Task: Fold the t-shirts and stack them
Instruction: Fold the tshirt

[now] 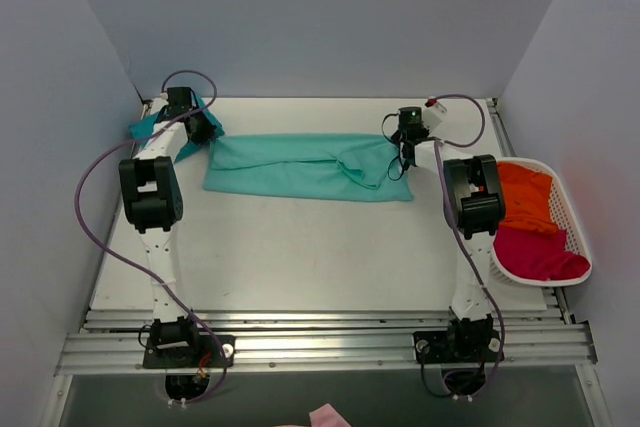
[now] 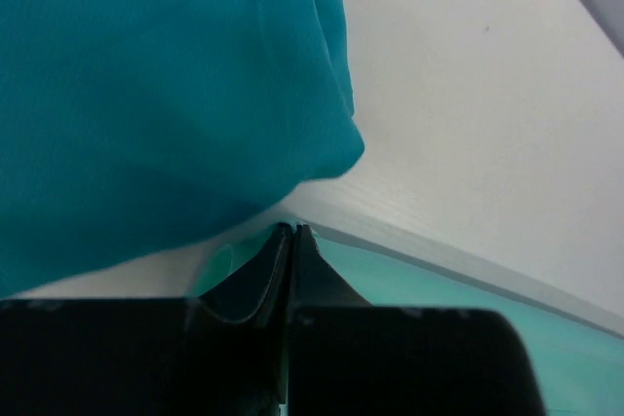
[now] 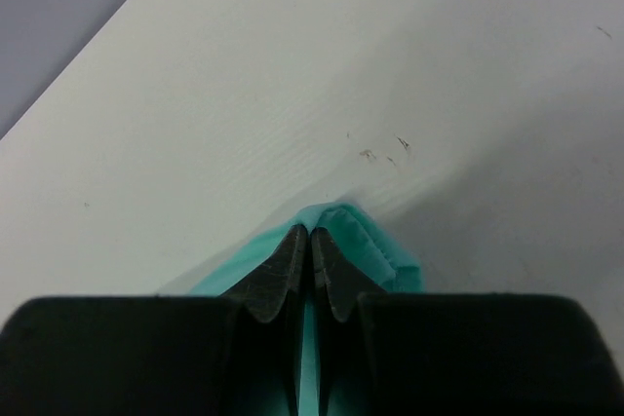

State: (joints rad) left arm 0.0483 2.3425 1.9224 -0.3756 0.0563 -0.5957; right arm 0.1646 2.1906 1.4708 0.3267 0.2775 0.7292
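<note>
Mint shirt (image 1: 300, 167) lies along the table's (image 1: 300, 257) far edge; left gripper (image 1: 208, 135) and right gripper (image 1: 400, 152) clamp shut on its ends (likely for tautness). Teal shirt (image 1: 145, 127) sits at the far-left corner.

- Table (image 1: 300, 257): bears every item below.
- Spread t-shirt (image 1: 290, 165): flat on the far middle of the table, long side running left to right.
- Left gripper (image 1: 205, 137): at the spread t-shirt's left end, pinched on its edge.
- Right gripper (image 1: 400, 155): at the right end, pinched on a fold.
- Bunched t-shirt (image 1: 148, 129): far left corner, just left of the left gripper.
- Basket (image 1: 570, 215): at the table's right edge.
- Rear basket t-shirt (image 1: 525, 197): in the basket, behind.
- Front basket t-shirt (image 1: 535, 252): in the basket, before it, touching.
</note>
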